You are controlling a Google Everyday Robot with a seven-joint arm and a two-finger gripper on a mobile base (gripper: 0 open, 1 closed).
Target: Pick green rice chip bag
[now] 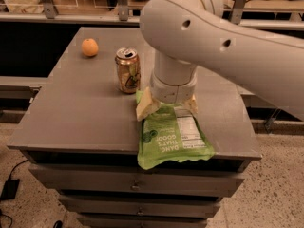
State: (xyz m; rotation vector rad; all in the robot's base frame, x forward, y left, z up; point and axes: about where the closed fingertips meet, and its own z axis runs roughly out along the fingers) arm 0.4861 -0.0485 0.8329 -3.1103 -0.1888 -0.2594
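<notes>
The green chip bag [172, 140] lies flat on the front part of the grey table [80, 103], and its far end sits directly under the gripper [169, 106]. The gripper is open. Its two cream-coloured fingers [146, 107] are spread apart, one at the bag's far corner on the side toward the can [128, 70] and the other at the opposite far corner, so that the bag's far end lies between them. Whether the fingertips touch the table or the bag cannot be told from this view. The white arm [228, 46] comes in from the right side of the picture, high above the table. It bends at a large rounded joint and drops a short, thick wrist straight down, so the gripper points at the tabletop. The bag's long axis runs from the gripper toward the front edge of the table, angled slightly to the right of the picture as it comes nearer. Its near end hangs a little over that front edge, above the drawers. The white lettering reads upside down from the camera, and the white nutrition label lies along the bag's right-hand side in the picture. The can stands upright just beside the gripper, close to the bag's far corner. An orange [90, 47] rests well apart from it, near the table's far corner.
</notes>
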